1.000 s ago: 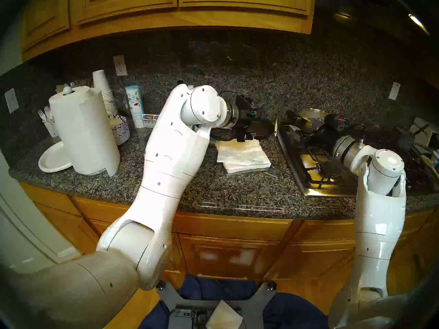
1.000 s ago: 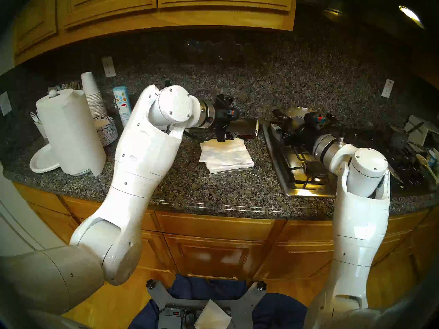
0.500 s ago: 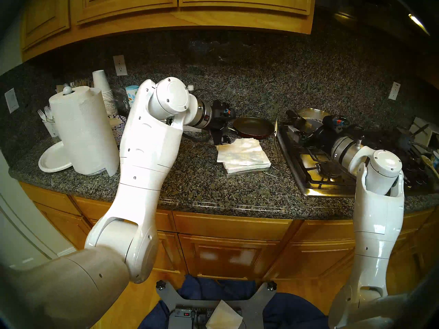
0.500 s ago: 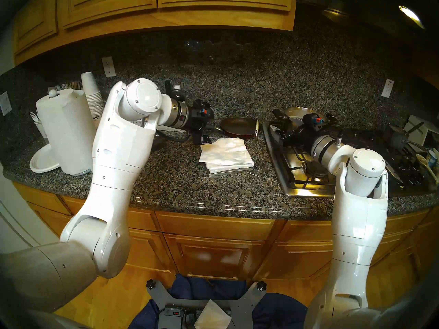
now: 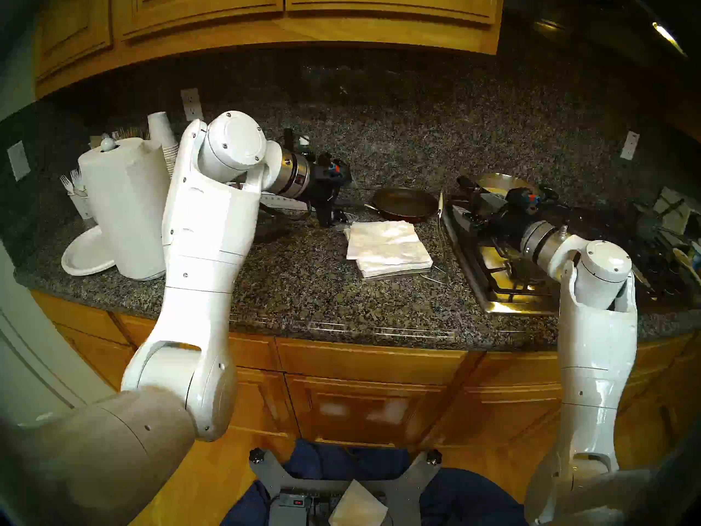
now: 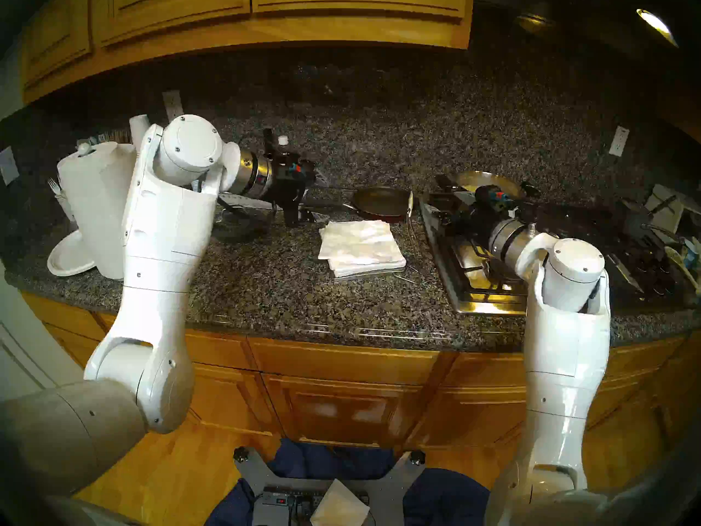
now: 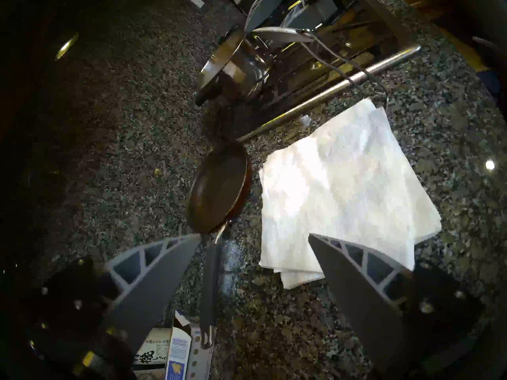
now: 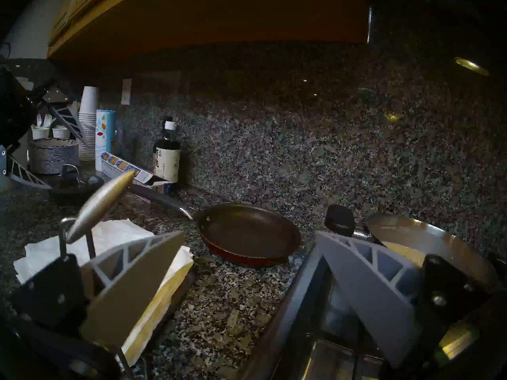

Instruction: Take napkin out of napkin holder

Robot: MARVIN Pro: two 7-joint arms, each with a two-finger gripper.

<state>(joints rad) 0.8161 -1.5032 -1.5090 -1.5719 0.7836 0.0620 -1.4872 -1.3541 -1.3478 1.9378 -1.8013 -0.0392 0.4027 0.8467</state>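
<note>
A crinkled white napkin (image 5: 381, 237) (image 7: 337, 184) lies skewed on top of the napkin stack (image 5: 396, 265), which rests in the flat metal napkin holder (image 5: 394, 276) at mid-counter. The holder's wire arm stands raised, its leaf weight (image 8: 100, 205) (image 5: 440, 204) just outside one finger of my right gripper (image 8: 251, 232). That gripper (image 5: 480, 210) is open and empty at the stove's left edge. My left gripper (image 5: 333, 221) (image 7: 253, 235) hangs open and empty just left of the napkins, above the pan handle.
A dark frying pan (image 5: 404, 204) sits behind the napkins, handle pointing left. The steel stove (image 5: 504, 286) with a pot (image 5: 497, 180) is on the right. A paper towel roll (image 5: 129, 206), a paper plate (image 5: 87, 254), cups and a bottle (image 8: 166, 157) crowd the left.
My left gripper has drawn away leftward from the back edge of the napkin stack, empty. The top napkin stays skewed on the stack. The right arm shifted slightly left.
</note>
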